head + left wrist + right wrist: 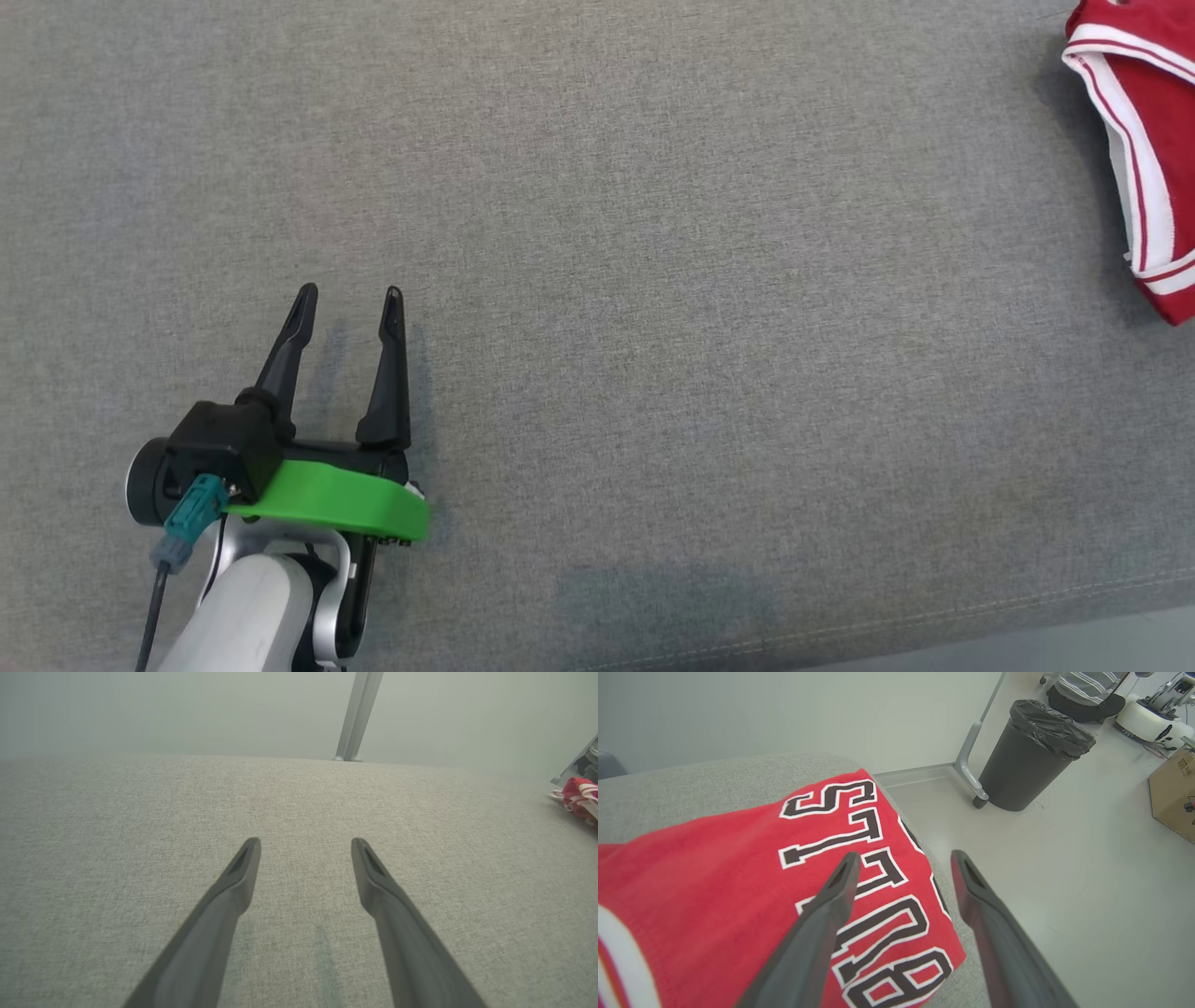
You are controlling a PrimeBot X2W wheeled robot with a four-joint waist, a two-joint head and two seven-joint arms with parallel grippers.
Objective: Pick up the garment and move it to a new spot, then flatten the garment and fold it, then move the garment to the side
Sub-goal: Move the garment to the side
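The garment (1153, 140), a red jersey with white and dark red trim, lies at the far right edge of the grey cushioned surface (653, 280). The right wrist view shows the garment (714, 882) lying flat, with black and white lettering, up against the surface's edge. My right gripper (903, 858) hovers open over that corner, nothing between its fingers. At the lower left my left gripper (350, 303) stands open above bare fabric, far from the garment. From the left wrist, the left gripper (306, 844) has open, empty fingers, and the garment (579, 800) is a small red heap at the far right.
Beyond the surface's edge is pale floor with a dark bin (1031, 756), a grey metal leg (971, 760), a cardboard box (1174, 798) and some equipment at the far right. A metal post (357, 716) stands behind the surface. The front edge runs along the lower right (934, 644).
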